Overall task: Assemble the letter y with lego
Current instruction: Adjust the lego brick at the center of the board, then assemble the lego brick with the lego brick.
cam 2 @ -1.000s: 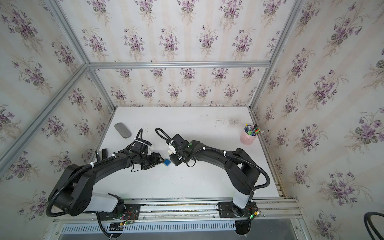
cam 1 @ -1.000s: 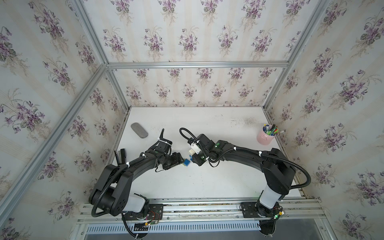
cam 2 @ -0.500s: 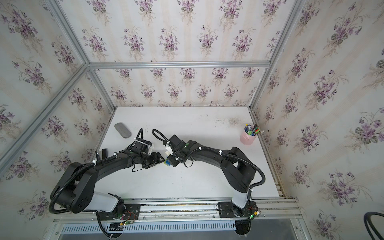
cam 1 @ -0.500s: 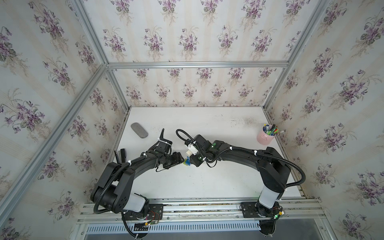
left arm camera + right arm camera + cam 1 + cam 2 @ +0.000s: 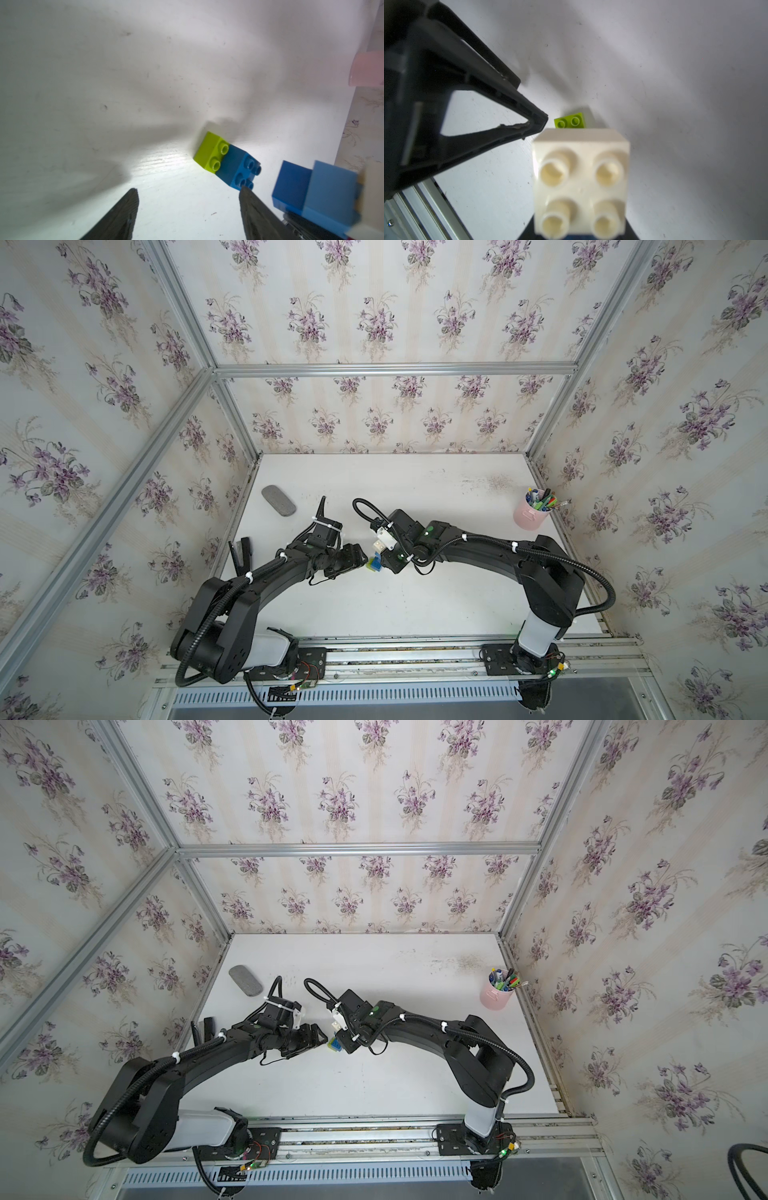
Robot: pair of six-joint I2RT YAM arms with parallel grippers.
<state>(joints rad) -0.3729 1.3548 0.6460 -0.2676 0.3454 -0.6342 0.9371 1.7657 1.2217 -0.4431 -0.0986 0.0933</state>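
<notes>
Left claw point(image 5: 188, 189) open, empty. Green-blue brick pair point(image 5: 224, 162) lies on desk point(image 5: 104, 83) just ahead, nearer it. Right claw point(image 5: 383, 563) grips white-topped bricks point(image 5: 580, 182).

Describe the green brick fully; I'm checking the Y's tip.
The green brick is glossy lime plastic, lying flat, studs up, on the white table. Two studs show; a blue brick sits over its other half. The open left gripper hovers short of it; neither gripper touches it.
</notes>
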